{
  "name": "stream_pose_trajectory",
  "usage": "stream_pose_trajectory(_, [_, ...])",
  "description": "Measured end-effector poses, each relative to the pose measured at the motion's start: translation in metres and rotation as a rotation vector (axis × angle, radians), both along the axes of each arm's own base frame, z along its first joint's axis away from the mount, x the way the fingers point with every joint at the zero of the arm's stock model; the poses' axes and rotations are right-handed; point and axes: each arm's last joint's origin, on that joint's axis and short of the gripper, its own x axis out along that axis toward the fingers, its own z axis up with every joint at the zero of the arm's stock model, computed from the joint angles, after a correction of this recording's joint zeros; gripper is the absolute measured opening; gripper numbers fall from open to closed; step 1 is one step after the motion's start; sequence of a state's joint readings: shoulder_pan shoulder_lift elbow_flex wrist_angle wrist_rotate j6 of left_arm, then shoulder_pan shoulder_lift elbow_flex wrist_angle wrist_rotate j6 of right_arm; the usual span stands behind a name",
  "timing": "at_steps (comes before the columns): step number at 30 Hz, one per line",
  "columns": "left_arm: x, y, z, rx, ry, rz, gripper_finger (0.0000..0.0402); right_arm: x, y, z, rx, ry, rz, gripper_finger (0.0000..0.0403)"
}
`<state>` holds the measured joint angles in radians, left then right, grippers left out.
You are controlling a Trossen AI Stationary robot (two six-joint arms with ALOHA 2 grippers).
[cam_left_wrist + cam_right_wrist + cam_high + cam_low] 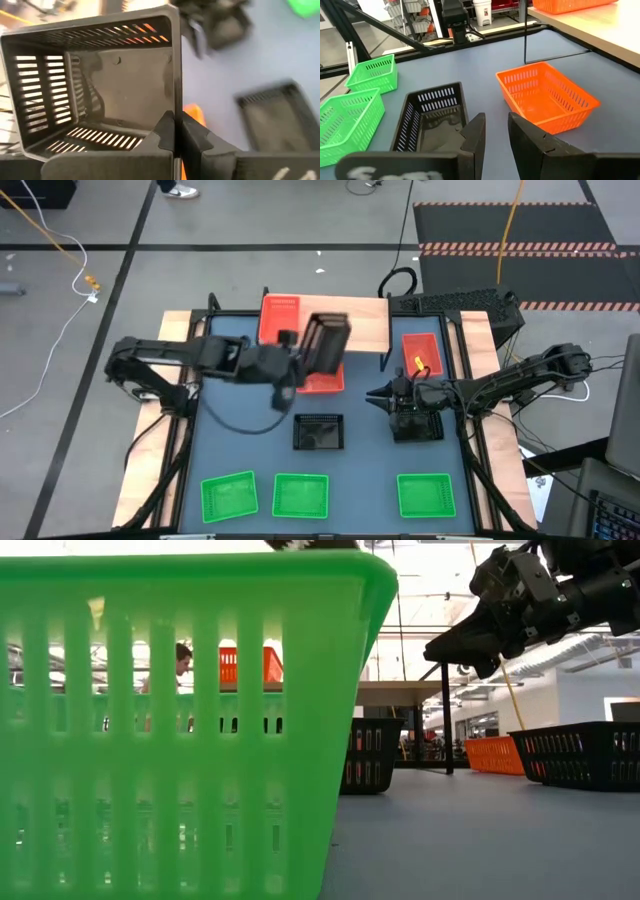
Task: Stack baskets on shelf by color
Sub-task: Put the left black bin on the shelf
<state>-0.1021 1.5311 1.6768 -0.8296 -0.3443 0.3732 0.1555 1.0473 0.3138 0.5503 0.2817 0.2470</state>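
No legible writing; left gripper [173, 131] holds black basket [100, 90].

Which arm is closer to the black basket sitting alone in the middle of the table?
Right. The left gripper, holding another black basket, hangs high behind the middle basket. The right gripper is nearer, off to its side, over a third black basket.

Lighting: even, bright, from overhead; soft short shadows on the blue tabletop [250, 440]. Low view: ceiling lights and windows glare white at upper centre; the near green basket [180, 730] fills the left, soft-focused. Left wrist view: upper right and lower right corners smeared by blur. Right wrist view: sharp.
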Motion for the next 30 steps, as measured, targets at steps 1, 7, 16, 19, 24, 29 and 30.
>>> stream_pose_trajectory(1, [0.008,0.007,-0.002,-0.003,-0.028,0.023,0.0006,0.000,0.000,0.000,0.000,0.000,0.000,0.0080])
stream_pose_trajectory(7, [0.048,0.053,-0.037,0.003,0.021,0.156,0.0006,0.000,0.000,0.000,-0.001,0.001,0.000,0.0080])
stream_pose_trajectory(16, [0.063,0.093,-0.082,-0.017,0.207,0.267,0.0012,0.000,0.000,-0.001,-0.007,0.013,0.002,0.0080])
stream_pose_trajectory(19, [0.062,0.097,-0.088,-0.018,0.248,0.275,0.0007,0.000,0.000,-0.001,-0.008,0.014,0.002,0.0080])
stream_pose_trajectory(24, [0.060,0.101,-0.089,-0.020,0.275,0.285,0.0020,0.000,0.000,-0.001,-0.007,0.010,0.001,0.0080])
stream_pose_trajectory(29, [0.059,0.105,-0.089,-0.026,0.276,0.293,0.0040,0.000,0.000,-0.001,-0.007,0.009,0.001,0.0080])
stream_pose_trajectory(30, [0.058,0.107,-0.090,-0.030,0.277,0.293,0.0040,0.000,0.000,-0.001,-0.007,0.008,0.001,0.0080])
